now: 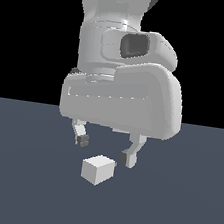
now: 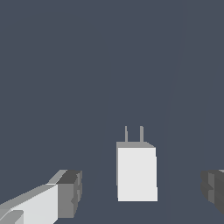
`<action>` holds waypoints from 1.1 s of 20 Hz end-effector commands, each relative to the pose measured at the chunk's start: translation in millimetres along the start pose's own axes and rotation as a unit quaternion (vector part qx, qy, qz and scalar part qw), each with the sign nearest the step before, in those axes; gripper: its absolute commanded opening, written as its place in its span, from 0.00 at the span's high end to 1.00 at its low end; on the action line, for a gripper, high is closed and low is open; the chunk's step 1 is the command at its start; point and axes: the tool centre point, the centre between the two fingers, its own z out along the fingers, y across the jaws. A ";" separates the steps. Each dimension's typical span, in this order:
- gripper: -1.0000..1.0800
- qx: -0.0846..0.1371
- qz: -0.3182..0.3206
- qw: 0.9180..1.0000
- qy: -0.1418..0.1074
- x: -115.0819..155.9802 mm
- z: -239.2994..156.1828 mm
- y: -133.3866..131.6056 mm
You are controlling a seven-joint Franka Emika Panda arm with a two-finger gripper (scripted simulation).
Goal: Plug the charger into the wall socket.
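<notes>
Gripper (image 1: 105, 150) hung spread wide and empty above the charger (image 1: 98, 169), which sat on the floor (image 1: 18, 181), prongs (image 2: 133, 134) level. Socket not in view. Risk: an off-centre close could twist the charger.

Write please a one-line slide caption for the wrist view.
Open gripper hovers with the white two-prong charger lying on the dark floor between its fingers.

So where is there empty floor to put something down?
Lots of bare dark floor lies on both sides of the charger and in front of it in the exterior view. The crowded bit is right around the charger, where the open gripper hangs just above it.
</notes>
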 end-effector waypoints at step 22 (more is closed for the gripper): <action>1.00 0.000 0.001 1.000 0.000 -2.9 31.1 -0.1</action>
